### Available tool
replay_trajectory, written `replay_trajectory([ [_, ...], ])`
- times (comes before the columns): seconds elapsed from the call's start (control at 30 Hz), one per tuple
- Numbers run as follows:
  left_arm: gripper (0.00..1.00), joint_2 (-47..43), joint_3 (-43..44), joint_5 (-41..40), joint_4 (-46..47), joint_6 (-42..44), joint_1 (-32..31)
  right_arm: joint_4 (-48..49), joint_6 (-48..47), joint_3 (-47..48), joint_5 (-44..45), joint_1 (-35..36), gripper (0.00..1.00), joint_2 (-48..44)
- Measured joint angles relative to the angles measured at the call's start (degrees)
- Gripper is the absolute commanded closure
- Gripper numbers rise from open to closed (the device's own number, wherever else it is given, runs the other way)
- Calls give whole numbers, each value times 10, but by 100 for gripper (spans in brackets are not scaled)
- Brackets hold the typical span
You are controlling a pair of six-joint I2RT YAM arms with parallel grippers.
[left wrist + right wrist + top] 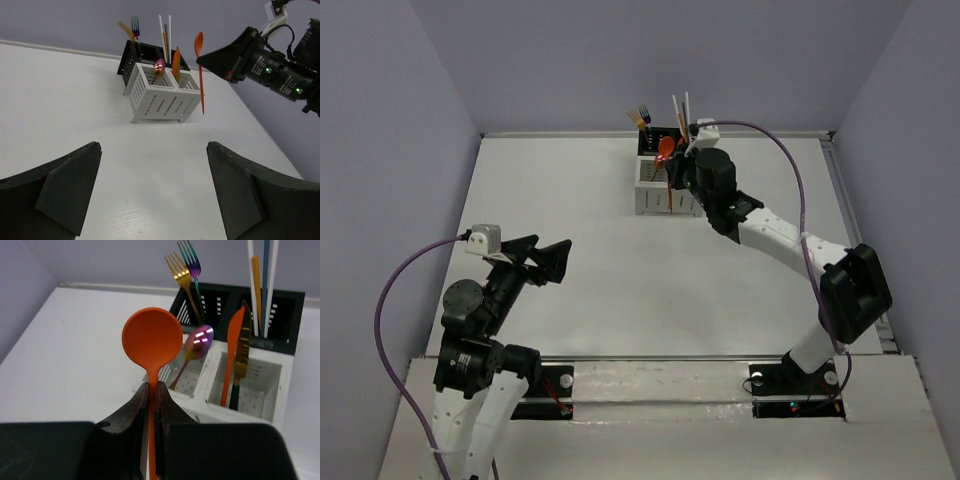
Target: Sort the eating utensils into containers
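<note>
My right gripper (153, 386) is shut on the handle of an orange spoon (152, 337), held upright with the bowl on top. In the left wrist view this orange spoon (200, 75) hangs in the air just off the right side of the caddy (160, 102), gripped by the right gripper (201, 60). The caddy's white boxes (260, 390) hold an iridescent spoon (198, 337), an orange knife (232, 350) and a gold knife (243, 347). Its black boxes (287, 310) hold two forks (184, 270) and several sticks (260, 285). My left gripper (155, 150) stands open over bare table.
The caddy (658, 185) stands at the far middle of the white table (600, 290), close to the back wall. Grey walls close in the left, back and right sides. Purple cables (390, 300) loop from both wrists.
</note>
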Motion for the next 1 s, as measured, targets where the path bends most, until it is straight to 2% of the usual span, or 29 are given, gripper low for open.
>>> replay_trajectory([
  [0.23,1,0,0,0,0,0,0,120,-41,129,11,0,93,149],
  [0.47,1,0,0,0,0,1,0,151,-91,215,47,0,93,257],
  [0.87,1,0,0,-1,0,1,0,205,-159,278,98,0,93,311],
  [0.9,1,0,0,-1,0,1,0,208,-162,280,101,0,90,316],
  [0.97,1,0,0,-1,0,1,0,214,-163,282,105,0,79,325],
  [1.0,1,0,0,-2,0,1,0,215,-166,282,106,0,63,330],
])
